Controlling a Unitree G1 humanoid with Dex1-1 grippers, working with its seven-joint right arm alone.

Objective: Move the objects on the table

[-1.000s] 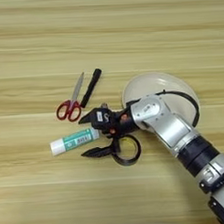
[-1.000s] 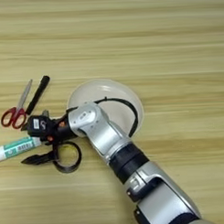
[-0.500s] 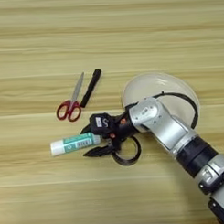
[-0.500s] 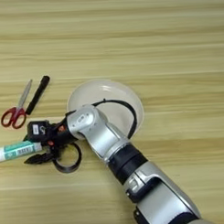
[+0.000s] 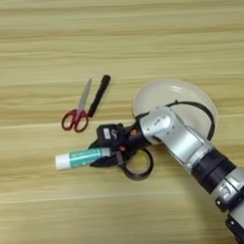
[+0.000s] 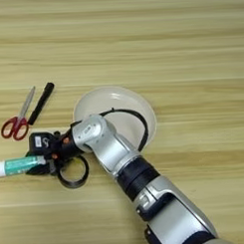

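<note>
A white glue stick with a teal label lies on the wooden table, pointing left-right. My right gripper has one black finger above and one below the stick's right end and is shut on it. Just right of the fingers, under the wrist, a black tape ring lies flat. A slim black marker lies up and to the left, apart from the gripper. In the right eye view the gripper holds the glue stick near the left edge.
Red-handled scissors lie beside the marker on its left. A round off-white plate sits behind my silver forearm, which crosses its front rim. A black cable loops over the plate.
The gripper has shifted slightly toward the front around the glue stick's right end and its fingers have narrowed from wide open to closed on the stick. The tape ring, marker and scissors stay put.
</note>
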